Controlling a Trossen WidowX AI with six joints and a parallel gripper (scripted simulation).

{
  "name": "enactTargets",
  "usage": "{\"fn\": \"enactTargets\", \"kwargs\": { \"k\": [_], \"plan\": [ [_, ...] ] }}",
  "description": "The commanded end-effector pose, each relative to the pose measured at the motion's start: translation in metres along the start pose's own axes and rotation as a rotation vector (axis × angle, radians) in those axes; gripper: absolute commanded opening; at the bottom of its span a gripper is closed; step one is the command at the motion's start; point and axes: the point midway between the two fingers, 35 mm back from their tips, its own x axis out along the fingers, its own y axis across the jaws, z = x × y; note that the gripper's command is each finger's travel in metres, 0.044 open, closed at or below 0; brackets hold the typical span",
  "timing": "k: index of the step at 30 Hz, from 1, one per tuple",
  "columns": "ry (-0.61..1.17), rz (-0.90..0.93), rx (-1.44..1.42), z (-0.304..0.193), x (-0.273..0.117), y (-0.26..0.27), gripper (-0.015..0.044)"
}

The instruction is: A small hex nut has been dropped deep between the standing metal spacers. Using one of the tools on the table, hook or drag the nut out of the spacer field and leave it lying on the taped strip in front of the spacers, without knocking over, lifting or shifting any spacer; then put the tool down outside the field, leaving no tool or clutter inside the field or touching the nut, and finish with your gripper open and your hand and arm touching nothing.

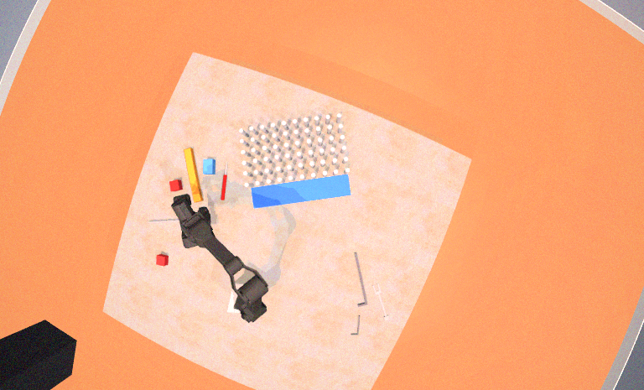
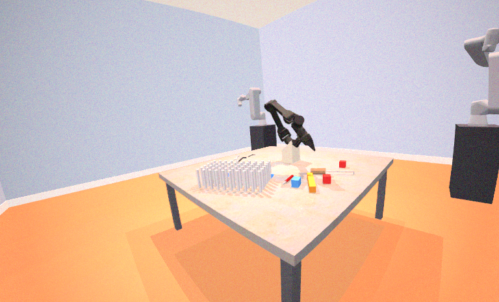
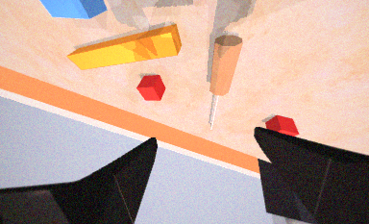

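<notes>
My gripper (image 1: 192, 206) (image 2: 314, 149) (image 3: 204, 136) is open and empty, above the table's left side. In the wrist view a wooden-handled tool (image 3: 226, 67) (image 2: 318, 171) lies beyond the fingers; in the top view the arm hides its handle. A red-handled tool (image 1: 223, 186) (image 2: 289, 178) lies left of the field. The spacers (image 1: 295, 132) (image 2: 235, 175) stand upright in rows. The blue taped strip (image 1: 323, 186) lies in front of them. A long L-shaped tool (image 1: 360, 279), a short L-shaped tool (image 1: 358, 325) and a thin forked tool (image 1: 381, 303) lie at lower right. I cannot make out the nut.
A yellow bar (image 1: 192, 177) (image 2: 311, 183) (image 3: 130, 48) and a blue block (image 1: 209, 166) (image 2: 295, 181) (image 3: 72, 5) lie between the gripper and the field's left side. One red cube (image 1: 175, 185) (image 2: 326, 178) (image 3: 152, 87) sits beside the bar, another red cube (image 1: 162, 259) (image 2: 342, 163) (image 3: 282, 125) farther off.
</notes>
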Motion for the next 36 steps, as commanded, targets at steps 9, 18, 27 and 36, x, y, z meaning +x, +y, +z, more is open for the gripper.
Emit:
{"fn": "enactTargets", "kwargs": {
  "k": [9,18,27,36],
  "plan": [
    [-0.021,-0.068,0.088,-0.002,0.031,-0.019,0.0440],
    [-0.023,-0.068,0.088,0.019,0.060,-0.032,0.0440],
    [-0.019,-0.066,0.092,0.018,0.061,-0.031,0.0414],
    [-0.019,-0.066,0.092,0.018,0.061,-0.031,0.0280]
  ]
}}
